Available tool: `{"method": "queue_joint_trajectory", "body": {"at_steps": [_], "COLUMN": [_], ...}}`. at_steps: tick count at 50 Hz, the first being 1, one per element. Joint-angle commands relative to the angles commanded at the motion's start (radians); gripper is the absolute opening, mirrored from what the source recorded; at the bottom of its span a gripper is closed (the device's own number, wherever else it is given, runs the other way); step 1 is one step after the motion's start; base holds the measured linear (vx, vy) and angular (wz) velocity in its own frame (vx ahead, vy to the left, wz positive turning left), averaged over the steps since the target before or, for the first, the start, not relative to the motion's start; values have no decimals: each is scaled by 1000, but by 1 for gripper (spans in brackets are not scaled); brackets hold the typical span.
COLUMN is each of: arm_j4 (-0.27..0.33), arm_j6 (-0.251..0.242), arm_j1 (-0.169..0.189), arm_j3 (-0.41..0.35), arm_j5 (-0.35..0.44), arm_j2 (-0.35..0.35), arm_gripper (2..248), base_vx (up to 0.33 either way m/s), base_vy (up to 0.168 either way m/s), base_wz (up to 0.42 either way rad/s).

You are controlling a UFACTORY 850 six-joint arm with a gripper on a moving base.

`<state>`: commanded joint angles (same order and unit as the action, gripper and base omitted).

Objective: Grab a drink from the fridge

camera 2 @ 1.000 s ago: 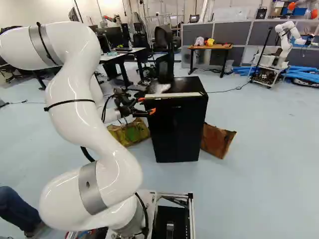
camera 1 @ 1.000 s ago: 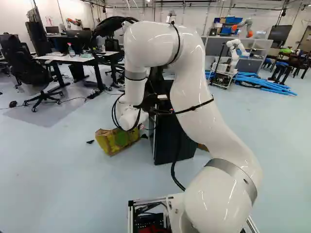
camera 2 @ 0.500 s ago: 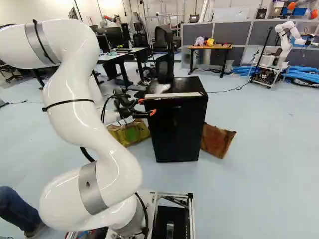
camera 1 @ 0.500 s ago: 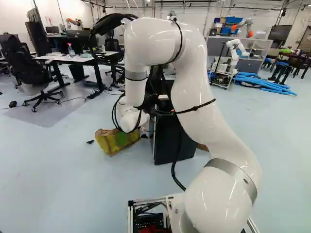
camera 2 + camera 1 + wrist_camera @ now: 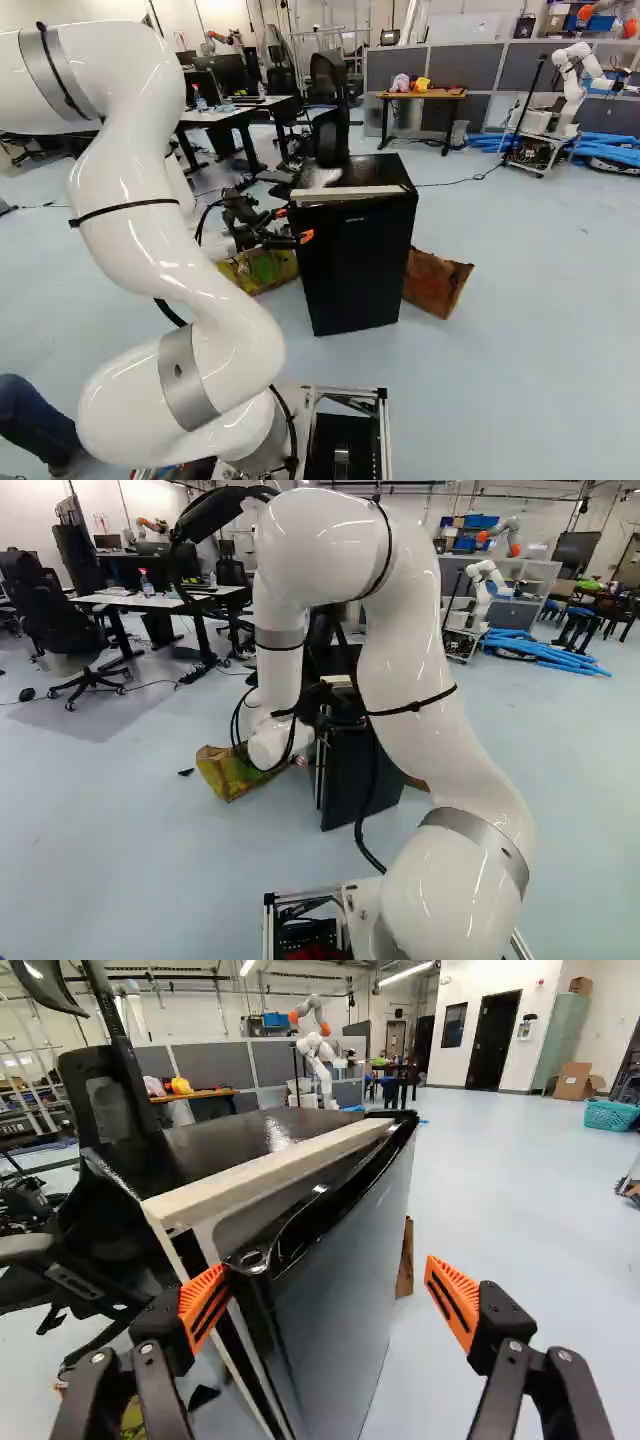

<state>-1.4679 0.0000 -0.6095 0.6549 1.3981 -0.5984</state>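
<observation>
Standing upright, long axis vertical, the fridge (image 5: 370,173), door (image 5: 355,265) facing the base (image 5: 386,440), beside widely spread jaws.

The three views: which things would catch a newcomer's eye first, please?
First, probably the big white arm, which fills the left of the right base view. Next, the black fridge near the middle of that view, its door slightly ajar in the wrist view. There, the orange pads of the gripper stand wide apart.

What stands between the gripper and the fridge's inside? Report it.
The door, only slightly ajar, blocks most of the front of the fridge; its near edge shows between the open fingers of the gripper. No drink is visible.
</observation>
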Motion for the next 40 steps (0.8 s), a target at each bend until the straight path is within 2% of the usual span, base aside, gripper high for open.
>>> {"method": "queue_joint_trajectory", "body": {"at_steps": [40], "arm_j4": [-142], "arm_j6": [0], "arm_j1": [-3], "arm_j3": [-9], "arm_j5": [0], "arm_j2": [4], "arm_gripper": [247], "base_vx": [0], "base_vy": [0], "base_wz": [0]}}
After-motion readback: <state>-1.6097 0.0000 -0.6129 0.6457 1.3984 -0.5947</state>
